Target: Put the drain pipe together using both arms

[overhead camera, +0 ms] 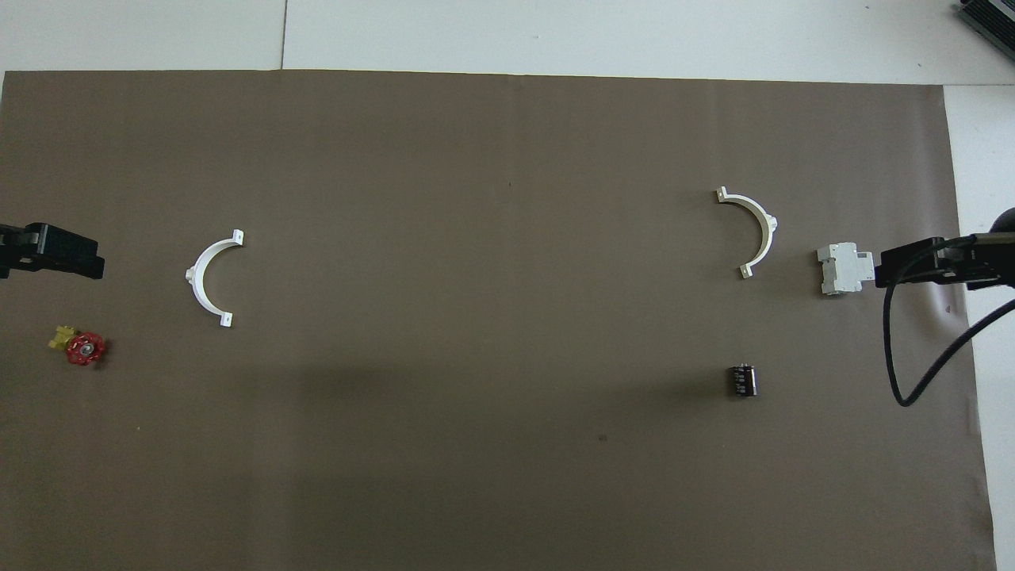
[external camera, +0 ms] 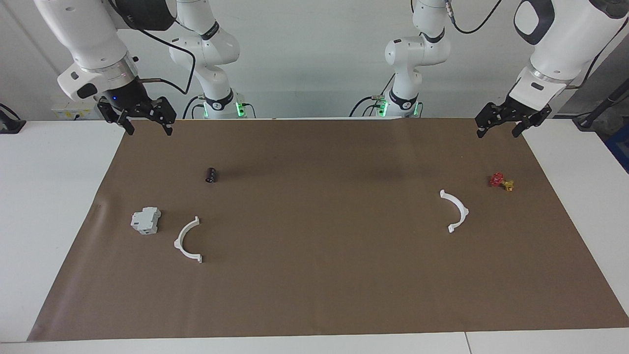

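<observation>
The drain pipe lies in two separate white half-rings on the brown mat. One half-ring point(external camera: 188, 241) point(overhead camera: 757, 230) rests toward the right arm's end, beside a grey blocky device. The other half-ring point(external camera: 457, 210) point(overhead camera: 208, 277) rests toward the left arm's end, a little farther from the robots than a small valve. My right gripper point(external camera: 148, 129) hangs open and empty over the mat's corner at its own end. My left gripper point(external camera: 498, 132) hangs open and empty over the mat's corner at its end. Neither gripper touches anything.
The grey blocky device point(external camera: 146, 220) point(overhead camera: 844, 268) sits by the right arm's half-ring. A small black cylinder point(external camera: 212, 175) point(overhead camera: 742, 380) lies nearer to the robots. The red-and-yellow valve point(external camera: 501, 182) point(overhead camera: 79, 346) sits at the left arm's end. A black cable point(overhead camera: 896, 349) loops from the right arm.
</observation>
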Motion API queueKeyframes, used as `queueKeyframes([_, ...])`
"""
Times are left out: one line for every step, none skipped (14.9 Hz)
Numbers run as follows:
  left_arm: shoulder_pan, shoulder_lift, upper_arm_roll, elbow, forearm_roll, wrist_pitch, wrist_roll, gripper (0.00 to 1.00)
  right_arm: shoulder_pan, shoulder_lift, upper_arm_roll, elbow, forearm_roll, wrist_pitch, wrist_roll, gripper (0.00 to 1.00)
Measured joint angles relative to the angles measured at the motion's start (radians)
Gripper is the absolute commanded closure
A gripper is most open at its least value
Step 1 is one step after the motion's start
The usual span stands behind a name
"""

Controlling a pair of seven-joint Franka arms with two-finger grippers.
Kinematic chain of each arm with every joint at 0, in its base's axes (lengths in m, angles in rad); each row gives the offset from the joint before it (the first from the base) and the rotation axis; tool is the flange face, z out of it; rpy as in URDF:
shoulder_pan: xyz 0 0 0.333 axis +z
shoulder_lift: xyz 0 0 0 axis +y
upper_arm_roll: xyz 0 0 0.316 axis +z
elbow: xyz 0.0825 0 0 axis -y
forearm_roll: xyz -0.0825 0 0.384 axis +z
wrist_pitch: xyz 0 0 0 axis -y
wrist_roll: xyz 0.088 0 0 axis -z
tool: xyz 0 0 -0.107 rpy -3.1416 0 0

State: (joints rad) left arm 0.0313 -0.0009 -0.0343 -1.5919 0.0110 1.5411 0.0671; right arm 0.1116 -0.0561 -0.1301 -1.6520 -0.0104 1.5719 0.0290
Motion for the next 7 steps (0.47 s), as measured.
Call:
queueKeyframes([0.000,0.000,0.000,0.000,0.000,0.000,0.000,0.00,0.000,0.000,0.000,0.000,0.000,0.000,0.000,0.00])
queueKeyframes([0.000,0.000,0.000,0.000,0.000,0.000,0.000,0.00,0.000,0.000,0.000,0.000,0.000,0.000,0.000,0.00])
queueKeyframes([0.000,0.000,0.000,0.000,0.000,0.000,0.000,0.00,0.000,0.000,0.000,0.000,0.000,0.000,0.000,0.00])
queueKeyframes([0.000,0.000,0.000,0.000,0.000,0.000,0.000,0.00,0.000,0.000,0.000,0.000,0.000,0.000,0.000,0.00])
queueKeyframes([0.000,0.000,0.000,0.000,0.000,0.000,0.000,0.00,0.000,0.000,0.000,-0.003,0.000,0.004,0.000,0.00])
queueKeyframes([0.000,0.000,0.000,-0.001,0.000,0.000,0.000,0.00,0.000,0.000,0.001,-0.010,0.000,0.019,0.000,0.00])
queueKeyframes([0.000,0.000,0.000,-0.003,0.000,0.000,0.000,0.00,0.000,0.000,0.001,-0.021,0.000,0.037,-0.001,0.00])
